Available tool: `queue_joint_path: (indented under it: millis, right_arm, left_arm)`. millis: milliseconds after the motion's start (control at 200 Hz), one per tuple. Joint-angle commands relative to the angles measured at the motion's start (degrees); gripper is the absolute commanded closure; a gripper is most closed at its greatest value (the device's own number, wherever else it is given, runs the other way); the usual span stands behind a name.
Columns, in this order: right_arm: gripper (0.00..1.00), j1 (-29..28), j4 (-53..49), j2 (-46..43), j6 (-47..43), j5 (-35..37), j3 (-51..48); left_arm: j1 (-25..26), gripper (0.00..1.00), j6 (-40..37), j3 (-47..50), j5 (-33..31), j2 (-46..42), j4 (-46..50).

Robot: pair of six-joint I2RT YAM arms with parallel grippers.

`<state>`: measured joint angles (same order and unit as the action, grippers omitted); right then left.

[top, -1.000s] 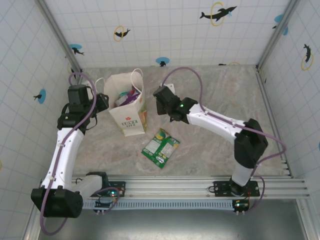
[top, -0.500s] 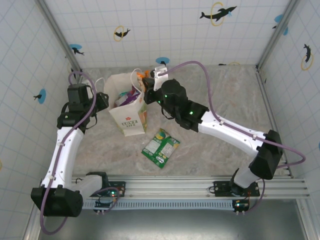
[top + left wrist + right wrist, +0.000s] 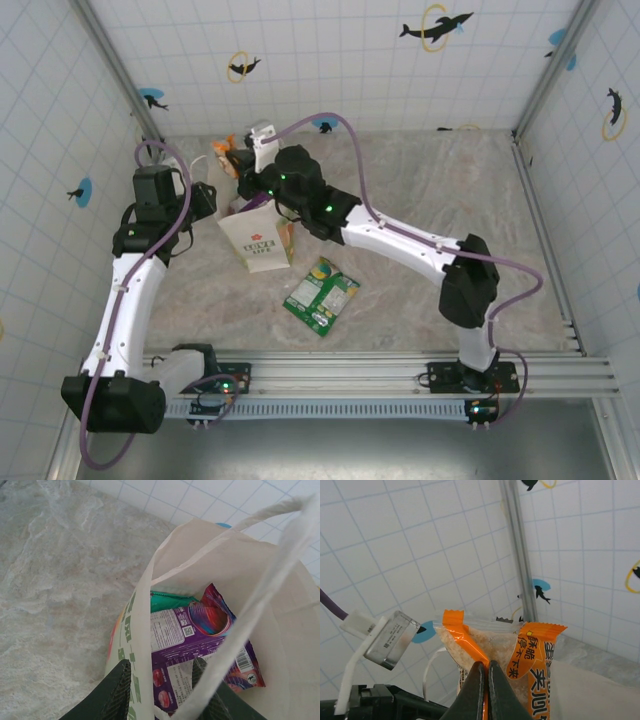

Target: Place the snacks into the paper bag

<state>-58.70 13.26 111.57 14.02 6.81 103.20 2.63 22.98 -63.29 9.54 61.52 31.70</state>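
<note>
Two arms are at work, and the right gripper (image 3: 487, 669) has its fingers pressed tight on the lower middle of one orange packet (image 3: 525, 655), a crinkly glossy pouch with a clear window showing pale crumbs, held up above the far left corner of the table (image 3: 450, 190), just over the back rim of the paper bag (image 3: 262, 240). There is one bag, cream-white and matte, standing upright near the table's left edge with its dark lettering facing the near edge. The left gripper (image 3: 208, 200) sits at the bag's left side, and the left wrist view shows its jaws part-way apart, astride the bag's wall, one finger outside and one inside, with no pinch to be seen. One white string handle (image 3: 265, 580) loops across that view and partly covers the contents. Inside lie overlapping purple packets (image 3: 175, 635), shiny foil with white label panels, at least two of them though the exact count is hard to make out, and one teal packet (image 3: 170, 601) tucked beneath. One green packet (image 3: 320, 294) lies flat on the marbled stone-look table, between the bag and the near edge, well apart from both grippers. All around stand white tiled walls (image 3: 330, 60) with dolphin stickers (image 3: 435, 25), a purple cable (image 3: 332, 604) trails off the arm, and a metal rail (image 3: 400, 370) runs along the near edge.
</note>
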Motion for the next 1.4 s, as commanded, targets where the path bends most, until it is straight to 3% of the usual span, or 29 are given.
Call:
queue_joint_path:
  millis: [0, 95, 190, 270, 580, 936, 1151, 1396]
  right_arm:
    - [0.95, 0.75, 0.89, 1.64, 2.0, -2.29, 3.59]
    - [0.9, 1.26, 0.81, 2.71, 3.24, -2.53, 3.74]
    - [0.73, 1.82, -0.33, 3.22, 4.08, -2.09, 4.04]
    - [0.64, 2.09, -1.16, 3.08, 4.39, -1.65, 4.03]
    - [0.61, 1.75, -1.86, -2.84, 3.09, -2.28, -1.56]
    - [0.57, 2.55, -3.06, -21.09, 11.07, -3.52, -30.07]
    - [0.51, 4.2, -2.37, -33.32, 27.15, -4.13, -53.87]
    - [0.48, 3.29, -1.89, -42.37, 46.79, -3.75, -71.86]
  left_arm:
    - [0.41, 0.64, 0.05, -1.67, -1.13, 0.05, 1.44]
    - [0.35, 0.64, -0.05, -1.73, -1.22, 0.0, 1.56]
    - [0.44, 0.64, -0.04, -1.67, -1.18, 0.09, 1.74]
    - [0.36, 0.64, 0.18, -1.73, -0.92, 0.33, 2.24]
    - [0.43, 0.64, 1.17, -1.19, -0.04, 0.23, 4.24]
    - [0.36, 0.62, 0.65, -0.35, -0.03, -2.2, 5.94]
    - [0.47, 0.58, -1.43, 1.67, -0.58, -6.61, 7.45]
    - [0.36, 0.53, -0.24, 5.4, 1.77, -9.35, 8.26]
